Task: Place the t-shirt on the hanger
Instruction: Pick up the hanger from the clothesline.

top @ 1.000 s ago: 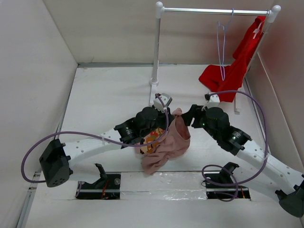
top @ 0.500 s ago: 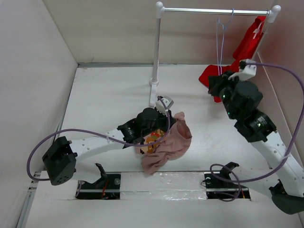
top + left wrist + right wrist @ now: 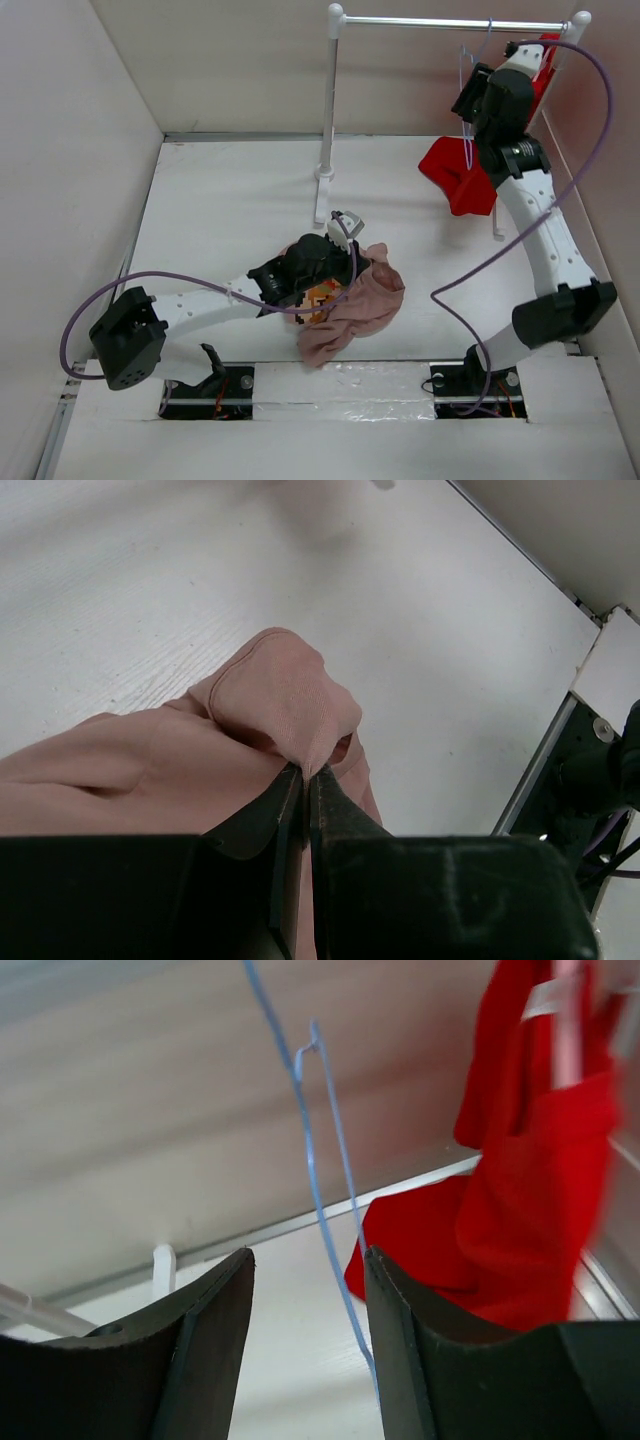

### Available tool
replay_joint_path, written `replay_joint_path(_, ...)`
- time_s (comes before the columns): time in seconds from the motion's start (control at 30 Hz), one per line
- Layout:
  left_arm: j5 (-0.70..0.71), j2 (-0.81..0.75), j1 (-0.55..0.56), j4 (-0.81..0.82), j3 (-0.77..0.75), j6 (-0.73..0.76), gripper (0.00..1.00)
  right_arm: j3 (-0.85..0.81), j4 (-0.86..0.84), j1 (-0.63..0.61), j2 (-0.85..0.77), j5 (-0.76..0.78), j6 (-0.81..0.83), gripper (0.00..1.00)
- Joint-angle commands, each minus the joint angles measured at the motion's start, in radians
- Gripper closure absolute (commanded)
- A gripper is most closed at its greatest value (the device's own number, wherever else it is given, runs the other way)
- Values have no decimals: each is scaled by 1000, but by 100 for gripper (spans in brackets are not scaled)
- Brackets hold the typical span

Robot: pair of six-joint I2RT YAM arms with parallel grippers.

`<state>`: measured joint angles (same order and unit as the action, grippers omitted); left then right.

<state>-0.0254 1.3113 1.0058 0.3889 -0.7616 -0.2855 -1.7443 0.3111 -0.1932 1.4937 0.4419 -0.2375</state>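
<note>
The left gripper (image 3: 305, 770) was clenched on the t-shirt (image 3: 280, 705), its two dark fingers (image 3: 262, 815) pressed almost together with a raised fold of pink cloth pinched between their tips. From that pinch the hem curled up ahead of the fingers, and the rest of the cloth spread back under and to the side of them. In the overhead view the t-shirt (image 3: 355, 305) hung in a bunch below the left gripper (image 3: 360, 250), its lower end resting on the table (image 3: 230, 200) and the orange-and-brown print showing just beside the wrist. The right gripper (image 3: 466, 100) was well apart from it, raised up near the bar of the rack (image 3: 329, 100), with its jaws spread. The hanger (image 3: 467, 110) hung from that bar by its hook, right at the fingertips. In the right wrist view the thin wire of the hanger (image 3: 320, 1160) ran down into the gap of the right gripper (image 3: 308, 1260), closer to the finger on the right of the view; whether it touched either finger could not be told. Beyond the fingers and to that same side hung a red garment (image 3: 510, 1210), draped over the far end of the rack.
</note>
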Motion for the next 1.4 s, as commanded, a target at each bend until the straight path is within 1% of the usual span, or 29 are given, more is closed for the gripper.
replay_joint_path(0.0, -7, -47, -4, 67, 15, 5, 100, -105, 5, 55, 103, -60, 46, 47)
replay_joint_path(0.03, -5, -50, -4, 62, 16, 3, 100, -145, 16, 67, 124, -78, 43, 48)
replay_joint_path(0.1, -14, -60, -4, 53, 11, 6, 100, -162, 19, 81, 157, -89, 34, 51)
replay_joint_path(0.13, -18, -64, -4, 54, 13, 6, 100, -156, 14, 81, 172, -88, 33, 57)
replay_joint_path(0.2, -22, -79, -4, 64, 22, 8, 100, -138, -10, 81, 178, -88, 40, 62)
replay_joint_path(0.23, -19, -86, -4, 67, 27, 8, 100, -126, -18, 81, 183, -83, 41, 68)
replay_joint_path(0.3, -22, -77, -4, 59, 22, 8, 100, -120, -32, 72, 191, -81, 55, 76)
replay_joint_path(0.33, -28, -73, -4, 56, 18, 8, 100, -121, -30, 72, 194, -75, 61, 83)
replay_joint_path(0.43, -53, -61, -4, 62, 13, 6, 100, -130, -27, 63, 197, -54, 78, 96)
replay_joint_path(0.5, -41, -57, -4, 59, 12, 8, 100, -136, -38, 63, 175, -58, 95, 100)
replay_joint_path(0.63, -44, -57, -4, 64, 13, 6, 100, -153, -35, 63, 119, -81, 106, 100)
replay_joint_path(0.7, -42, -49, -4, 62, 12, 8, 100, -140, -44, 63, 67, -129, 106, 100)
replay_joint_path(0.8, -44, -26, -4, 57, 1, 8, 100, -104, -43, 83, 21, -216, 104, 100)
replay_joint_path(0.93, -47, -23, -4, 64, -1, 6, 100, -15, -59, 83, -55, -238, 73, 100)
replay_joint_path(1.07, -36, -15, -4, 79, -2, 16, 100, 119, -75, 92, -125, -287, 4, 100)
replay_joint_path(1.13, -36, -9, -15, 76, -10, 9, 100, 242, -93, 92, -170, -302, -31, 100)
replay_joint_path(1.17, -39, -3, -32, 76, -15, 6, 100, 288, -108, 81, -197, -311, -42, 100)
replay_joint_path(1.2, -44, 2, -44, 76, -25, 3, 100, 378, -118, 60, -257, -331, -64, 100)
replay_joint_path(1.27, -61, 17, -68, 53, -48, -3, 100, 465, -136, 34, -323, -373, -82, 100)
replay_joint_path(1.3, -61, 23, -91, 26, -76, -6, 100, 507, -139, -3, -393, -417, -101, 100)
replay_joint_path(1.33, -62, 28, -102, 16, -88, -7, 100, 588, -144, -26, -429, -431, -111, 100)
replay_joint_path(1.37, -65, 32, -113, 13, -96, -15, 100, 627, -136, -50, -469, -434, -120, 100)
